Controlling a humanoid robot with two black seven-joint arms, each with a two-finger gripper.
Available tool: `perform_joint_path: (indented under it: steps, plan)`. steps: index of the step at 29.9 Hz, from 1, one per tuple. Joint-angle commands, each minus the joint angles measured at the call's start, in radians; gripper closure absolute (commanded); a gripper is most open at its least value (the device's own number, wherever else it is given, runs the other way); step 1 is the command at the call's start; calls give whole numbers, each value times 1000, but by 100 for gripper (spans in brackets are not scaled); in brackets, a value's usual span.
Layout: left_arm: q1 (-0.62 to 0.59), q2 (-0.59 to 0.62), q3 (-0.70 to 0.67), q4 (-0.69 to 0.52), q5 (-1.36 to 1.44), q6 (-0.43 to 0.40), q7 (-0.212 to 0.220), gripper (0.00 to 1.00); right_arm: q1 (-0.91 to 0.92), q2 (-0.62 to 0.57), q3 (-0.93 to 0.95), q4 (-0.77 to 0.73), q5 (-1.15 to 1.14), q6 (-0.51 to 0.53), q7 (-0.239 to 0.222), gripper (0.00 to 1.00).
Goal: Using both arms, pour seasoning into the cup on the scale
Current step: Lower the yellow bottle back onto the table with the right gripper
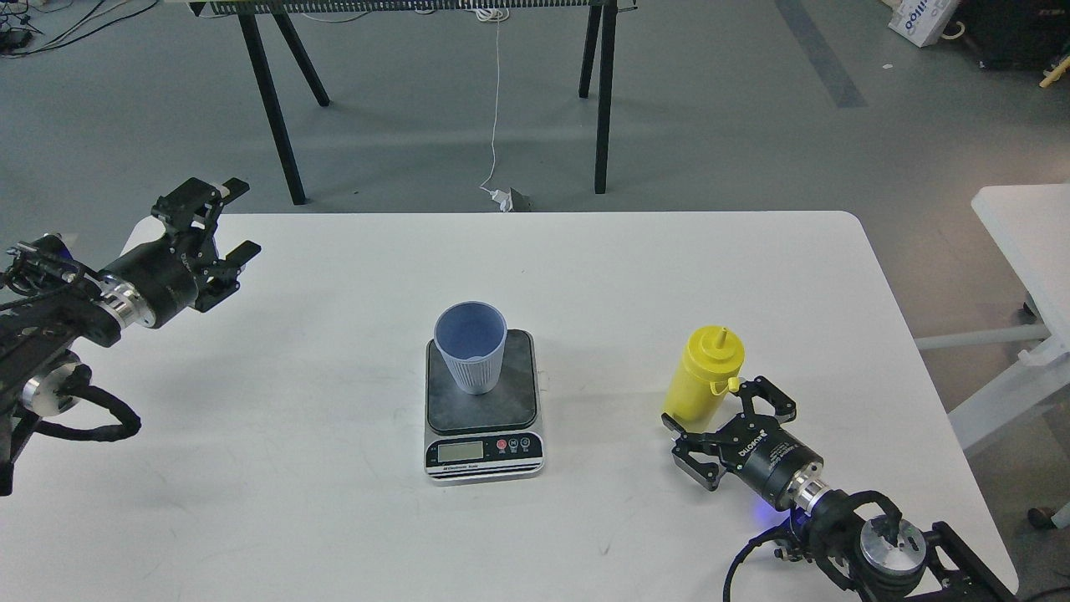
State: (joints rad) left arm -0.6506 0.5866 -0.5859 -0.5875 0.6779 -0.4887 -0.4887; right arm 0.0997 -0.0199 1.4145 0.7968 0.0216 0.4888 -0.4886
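The yellow seasoning bottle [705, 374] stands on the white table [334, 468], right of the scale, its nozzle leaning up and to the right. My right gripper [712, 408] is open, its fingers wide apart on either side of the bottle's base. I see no finger pressing on it. The light blue cup [471, 348] stands upright on the back left of the scale [518, 400], at the table's middle. My left gripper [234, 217] is open and empty above the table's far left corner, far from the cup.
Black trestle legs [269, 100] and a hanging white cable [495, 109] stand on the floor beyond the table's far edge. A second white table [1028, 234] is off to the right. The table's right edge lies close to my right arm.
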Motion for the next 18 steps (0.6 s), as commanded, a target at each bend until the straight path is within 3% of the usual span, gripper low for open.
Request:
perform_joint_path:
  steps: [1,18]
  plan:
    - [-9,-2,17,0,-1,0,0,1,-3,-17,1,1,1,0,0,5]
    - [-14,-10,21,0,-1,0,0,1,-24,-78,-41,51,26,0,0,5]
